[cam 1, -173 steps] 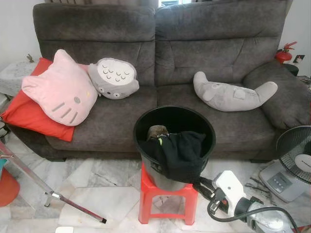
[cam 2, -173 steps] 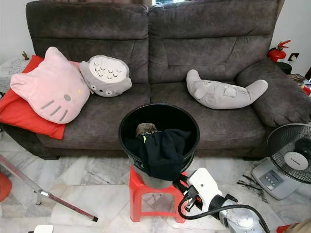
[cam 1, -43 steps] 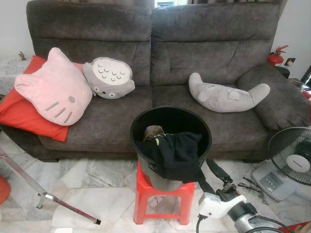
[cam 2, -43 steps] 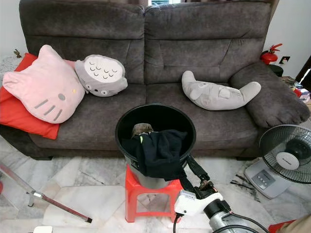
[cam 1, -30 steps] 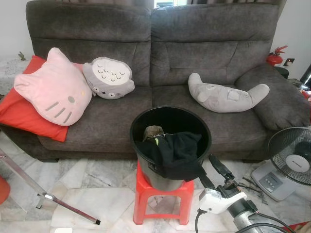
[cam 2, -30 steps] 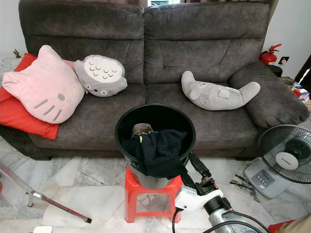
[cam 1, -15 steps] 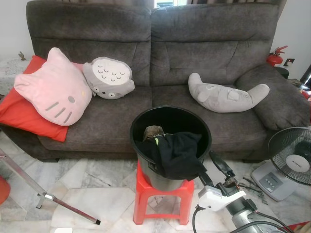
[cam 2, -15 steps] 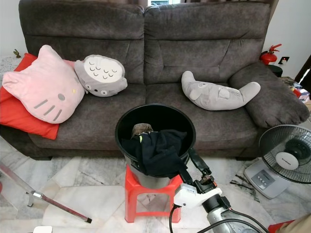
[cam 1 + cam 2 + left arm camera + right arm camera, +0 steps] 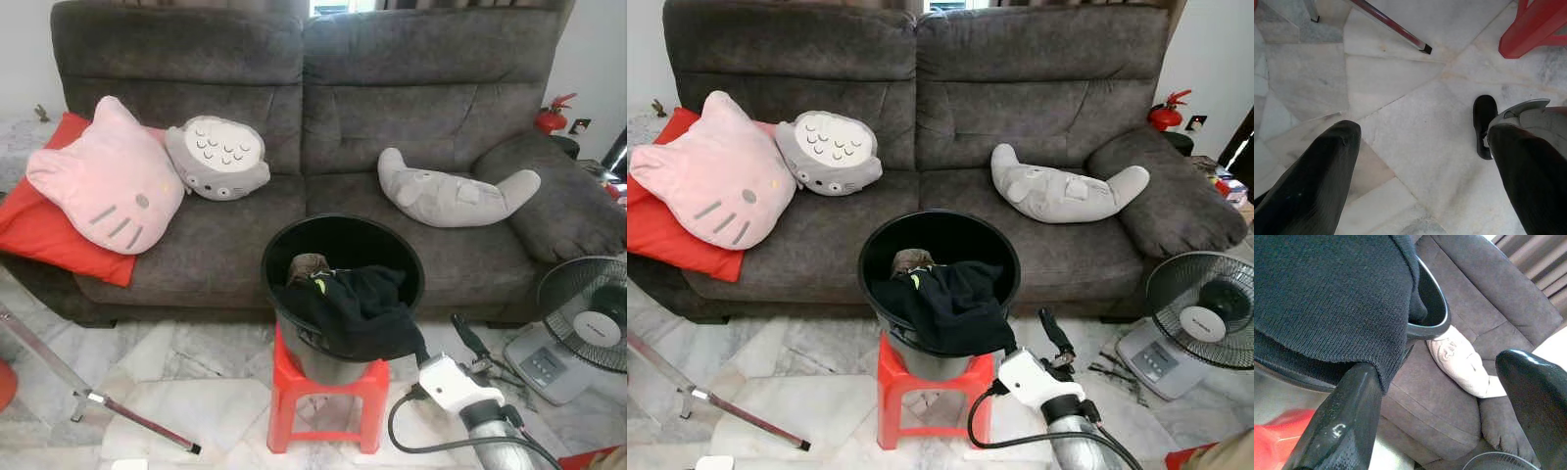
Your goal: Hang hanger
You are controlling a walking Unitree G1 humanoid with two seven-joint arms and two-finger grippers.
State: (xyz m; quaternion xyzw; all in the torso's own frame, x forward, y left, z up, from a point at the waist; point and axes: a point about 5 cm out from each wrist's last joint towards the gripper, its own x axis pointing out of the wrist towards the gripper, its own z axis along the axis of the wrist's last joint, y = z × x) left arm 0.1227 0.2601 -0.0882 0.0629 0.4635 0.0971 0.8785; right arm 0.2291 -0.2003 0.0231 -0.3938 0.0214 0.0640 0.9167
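Observation:
A black bucket stands on a red stool in front of the sofa. A black knitted garment hangs over the bucket's front right rim, and a brownish item lies behind it inside. My right gripper is low at the bucket's right side and open. In the right wrist view one finger touches the garment's hanging hem, while the other finger stands apart over the sofa. My left gripper hangs open above the marble floor. I see no hanger.
A grey sofa holds a pink cat cushion, a grey owl plush and a grey seal plush. A fan stands on the right. A metal rack leg lies across the floor on the left.
My right gripper has swung to the right and its wrist has turned. One finger now sits under the garment's hem instead of beside it. The camera has shifted slightly.

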